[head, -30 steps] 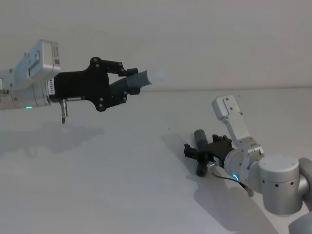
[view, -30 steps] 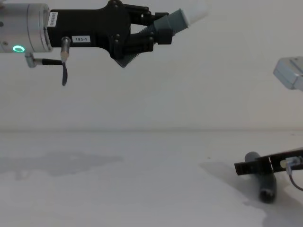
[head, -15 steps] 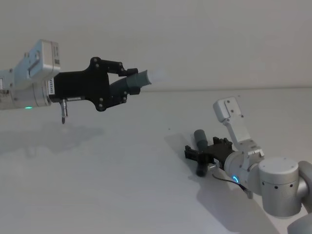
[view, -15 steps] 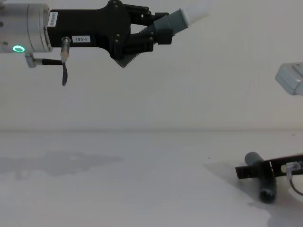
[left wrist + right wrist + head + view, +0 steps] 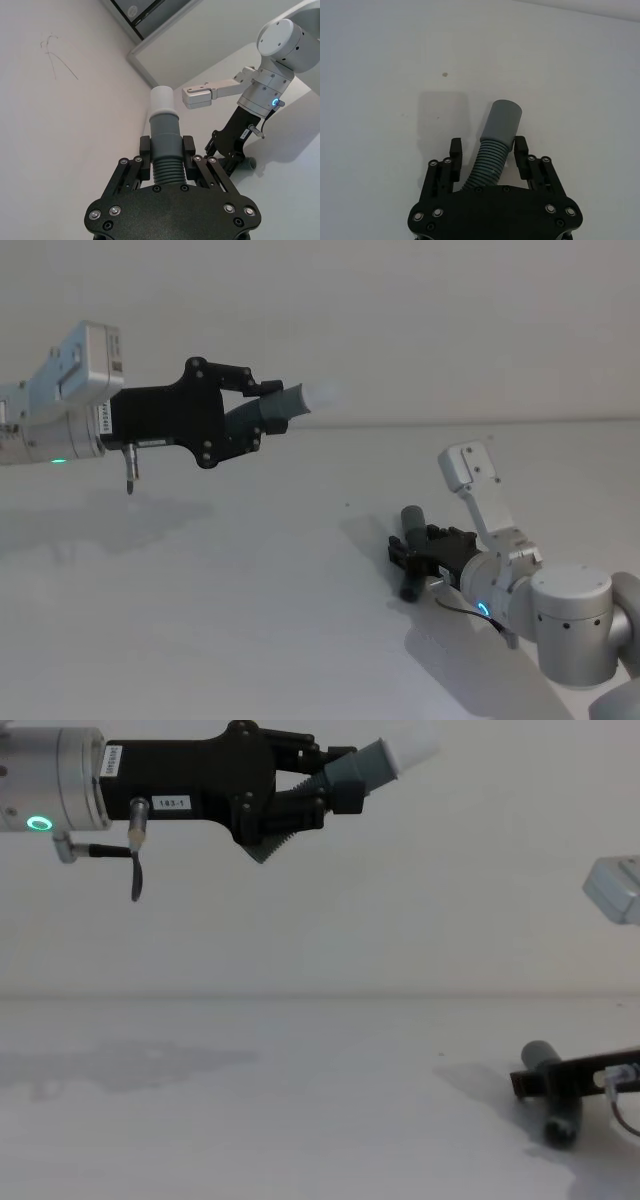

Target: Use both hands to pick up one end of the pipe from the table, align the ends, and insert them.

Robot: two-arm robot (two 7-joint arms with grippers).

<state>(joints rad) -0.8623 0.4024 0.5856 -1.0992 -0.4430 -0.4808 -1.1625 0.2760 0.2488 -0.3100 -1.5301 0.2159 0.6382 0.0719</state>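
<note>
Change noted: over the last second the black toothed right gripper (image 5: 408, 554) has begun to close. It is low on the plain white table (image 5: 200, 620), at the right. The short dark grey ribbed pipe piece (image 5: 411, 522) lying there has kept its place. The black left gripper (image 5: 262, 408) and its load have not moved.

Right gripper: fingers (image 5: 455, 150) spread, one on each side of the ribbed section of the grey piece, just behind its smooth round collar (image 5: 502, 120). A strip of table shows between one finger and the ribs; the other finger sits just beside them. Contact cannot be confirmed.

Left gripper: raised well above the table at the left and pinched on the smooth collar of the second dark grey pipe piece (image 5: 165, 150). Its white tip (image 5: 162, 102) projects beyond the fingers toward the right arm.
</note>
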